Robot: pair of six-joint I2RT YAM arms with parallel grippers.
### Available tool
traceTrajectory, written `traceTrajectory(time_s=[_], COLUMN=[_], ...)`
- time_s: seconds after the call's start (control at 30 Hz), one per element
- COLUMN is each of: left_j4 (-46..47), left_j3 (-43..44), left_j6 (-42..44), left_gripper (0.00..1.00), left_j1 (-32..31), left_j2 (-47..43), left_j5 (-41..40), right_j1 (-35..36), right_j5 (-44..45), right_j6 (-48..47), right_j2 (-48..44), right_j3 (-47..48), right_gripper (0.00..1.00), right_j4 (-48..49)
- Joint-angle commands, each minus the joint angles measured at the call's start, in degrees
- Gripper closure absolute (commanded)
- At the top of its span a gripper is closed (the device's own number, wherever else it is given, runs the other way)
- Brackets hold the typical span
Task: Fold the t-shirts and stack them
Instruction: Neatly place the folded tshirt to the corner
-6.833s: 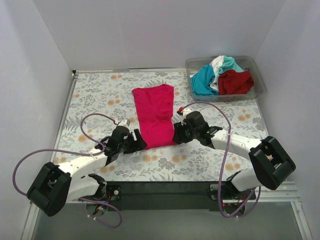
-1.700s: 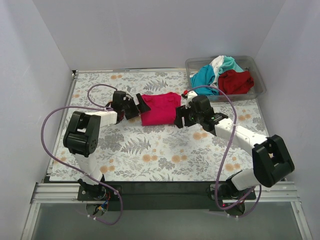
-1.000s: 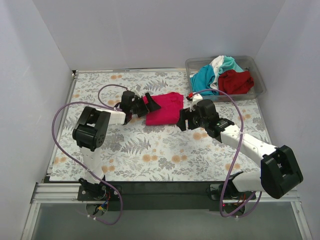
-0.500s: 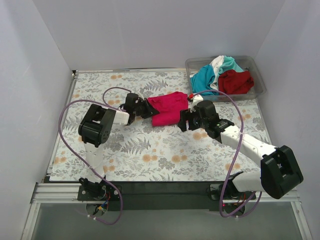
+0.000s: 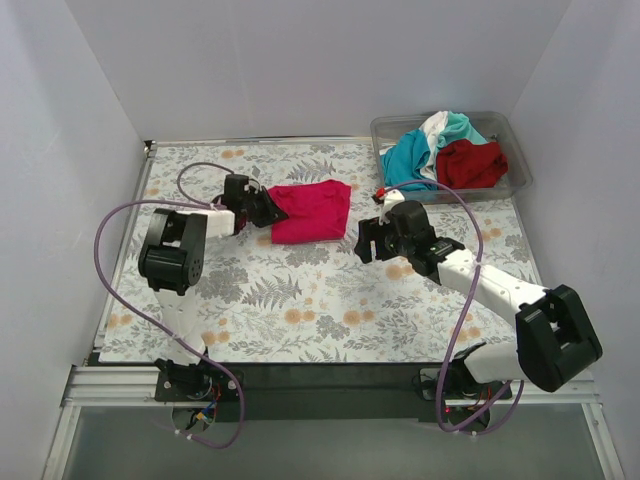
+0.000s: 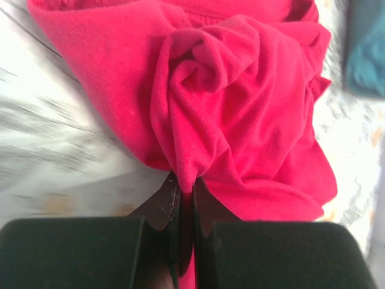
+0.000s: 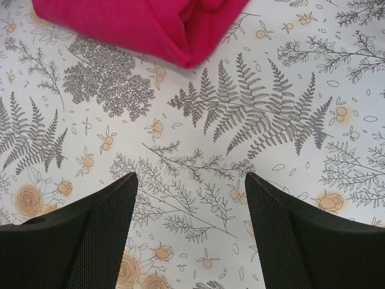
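A folded magenta-pink t-shirt (image 5: 310, 211) lies on the flowered table, bunched at its left end. My left gripper (image 5: 265, 209) is shut on that left edge; in the left wrist view a pinch of pink cloth (image 6: 240, 114) sits between the closed jaws (image 6: 186, 183). My right gripper (image 5: 368, 238) stands open just right of the shirt, over bare tablecloth, with nothing between its fingers (image 7: 102, 223). The shirt's corner (image 7: 144, 24) shows at the top of the right wrist view. Teal (image 5: 408, 162), white (image 5: 435, 128) and dark red (image 5: 470, 163) t-shirts lie crumpled in the bin.
The clear plastic bin (image 5: 520, 165) stands at the back right corner of the table. White walls close in the table on the left, back and right. The purple cable (image 5: 120, 225) of the left arm loops over the table's left side.
My left gripper has shut on the pink shirt's left edge and pulled it leftward. The shirt has slid away from the right gripper, which stayed open and shifted little.
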Motion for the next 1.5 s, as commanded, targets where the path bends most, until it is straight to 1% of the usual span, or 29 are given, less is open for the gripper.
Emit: traceTrajectory(time_s=[0.0,0.07,0.1,0.23,0.27,0.3,0.37,0.57,0.67,0.77,0.8,0.9,0.93,1.07,1.23,1.37,1.43,1.47], left_j4=[-10.38,-11.03,-13.37,-15.42,-15.59,-15.94,-16.38,-21.13,-23.15,-24.56,-24.39,-22.9,-22.54,-21.49,-16.57,-12.18,-11.55,-9.12], left_j3=[6.2,7.88,7.97,8.5,8.94,9.29,10.08,16.67,20.09,22.56,23.0,24.58,25.02,27.39,28.27,28.28,28.01,28.01], left_j6=[8.47,9.8,11.11,14.19,14.63,15.16,17.09,22.8,25.26,25.89,26.15,27.37,27.73,29.93,29.93,31.24,31.68,32.12], left_gripper=[1.0,1.0,1.0,1.0,1.0,1.0,1.0,1.0,1.0,1.0,1.0,1.0,1.0,1.0,1.0,1.0,1.0,1.0], left_j1=[3.76,5.26,6.83,11.49,12.2,14.82,16.42,21.6,24.59,28.11,29.51,30.75,30.84,31.28,33.74,34.27,34.18,34.18], left_j2=[-1.77,-1.42,-1.5,-1.77,-1.68,-1.51,-0.81,3.06,5.34,7.54,8.07,9.56,10.18,11.59,12.55,12.56,12.38,12.38], left_j5=[-2.89,-3.07,-3.5,-3.86,-3.6,-3.25,-1.93,-1.75,-2.89,-2.63,-2.28,-3.06,-5.33,-10.0,-11.33,-12.47,-13.17,-14.05], right_j1=[0.12,0.12,0.12,0.12,0.21,0.12,0.12,0.12,0.12,0.12,0.12,0.03,-0.06,-0.06,-0.23,-0.32,-0.32,-0.23], right_j5=[-0.21,-0.57,-0.57,-1.09,-1.36,-1.79,-3.11,-4.44,-4.7,-5.58,-5.75,-6.28,-6.63,-7.77,-8.74,-9.44,-9.62,-9.53], right_j6=[-0.82,-1.26,-1.43,-2.14,-2.31,-2.4,-2.49,-3.19,-3.72,-4.07,-4.25,-4.69,-4.86,-5.21,-5.57,-5.65,-5.65,-5.74], right_j2=[0.92,1.45,1.71,2.85,3.11,3.38,4.34,6.28,6.81,6.9,6.98,7.6,8.12,9.79,11.55,11.91,11.91,11.91], right_j3=[0.53,0.8,1.23,2.9,3.17,3.43,4.05,4.49,5.01,5.37,5.72,6.51,6.86,7.92,8.36,8.45,8.27,8.18], right_gripper=[0.34,0.34,0.34,0.34,0.34,0.34,0.34,0.34,0.34,0.34,0.34,0.33,0.33,0.33,0.33,0.33,0.33,0.33], right_j4=[3.17,3.34,3.34,3.43,3.61,3.87,4.66,5.89,5.89,6.15,6.24,6.51,6.51,6.68,6.95,7.3,7.56,7.56])
